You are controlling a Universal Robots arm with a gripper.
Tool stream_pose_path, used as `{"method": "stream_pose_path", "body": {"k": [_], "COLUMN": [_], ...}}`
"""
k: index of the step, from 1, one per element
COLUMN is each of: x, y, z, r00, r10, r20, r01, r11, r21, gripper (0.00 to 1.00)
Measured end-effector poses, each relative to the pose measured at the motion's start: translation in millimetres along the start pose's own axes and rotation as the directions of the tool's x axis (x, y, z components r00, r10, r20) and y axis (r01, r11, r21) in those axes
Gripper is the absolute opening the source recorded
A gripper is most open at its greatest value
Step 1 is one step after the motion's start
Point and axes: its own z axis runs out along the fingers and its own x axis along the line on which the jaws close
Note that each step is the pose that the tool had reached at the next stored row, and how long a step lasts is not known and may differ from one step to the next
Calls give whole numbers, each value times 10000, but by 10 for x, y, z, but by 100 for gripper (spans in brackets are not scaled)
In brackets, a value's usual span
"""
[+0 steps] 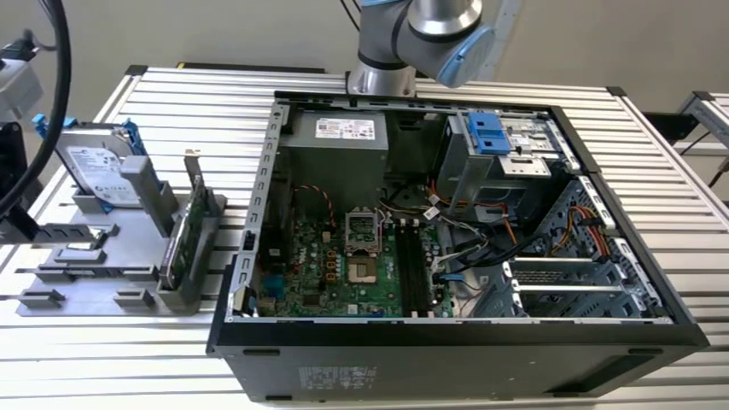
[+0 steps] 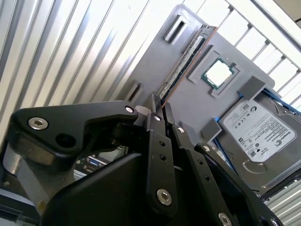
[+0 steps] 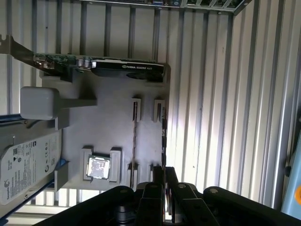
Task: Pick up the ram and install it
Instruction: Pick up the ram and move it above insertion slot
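nothing is installed yet: the ram (image 2: 186, 63) is held up above the grey holder (image 2: 150, 56), outside the case, and the motherboard's black slots (image 1: 412, 269) sit empty. the gripper (image 2: 159, 104) has its jaws pinched nearly together on the ram's near end; carrying it over and seating it remain.

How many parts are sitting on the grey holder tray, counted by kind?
Hard drive: 1
Graphics card: 1
Processor chip: 1
Ram stick: 1
Total: 4
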Motion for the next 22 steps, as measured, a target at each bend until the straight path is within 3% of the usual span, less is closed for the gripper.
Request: {"method": "stream_pose_path", "body": {"k": [22], "x": [-3], "y": [-1], "z": [-152], "r00": [10000], "r10": [12], "r20": [-1], "r01": [-12], "r11": [10000], "r21": [-1], "gripper": [0]}}
